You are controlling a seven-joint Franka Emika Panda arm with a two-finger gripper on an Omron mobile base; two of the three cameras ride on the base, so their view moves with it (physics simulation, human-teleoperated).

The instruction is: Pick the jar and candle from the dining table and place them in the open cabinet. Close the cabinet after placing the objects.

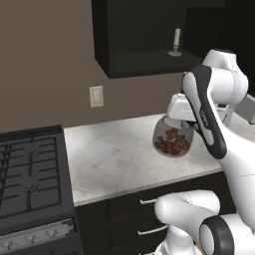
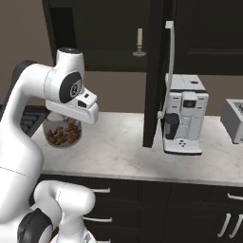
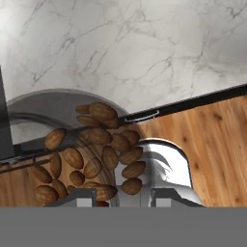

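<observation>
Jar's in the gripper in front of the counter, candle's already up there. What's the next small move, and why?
Probably lift: the jar hangs from the shut gripper above the floor in front of the marble counter, well below the open cabinet shelf where the candle stands. Raise it to shelf height before moving in beside the candle.

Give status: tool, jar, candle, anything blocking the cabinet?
Tool shut on jar, held above the floor in front of the marble counter. Candle already standing in the cabinet. Cabinet door open; nothing seen blocking the way up.
</observation>
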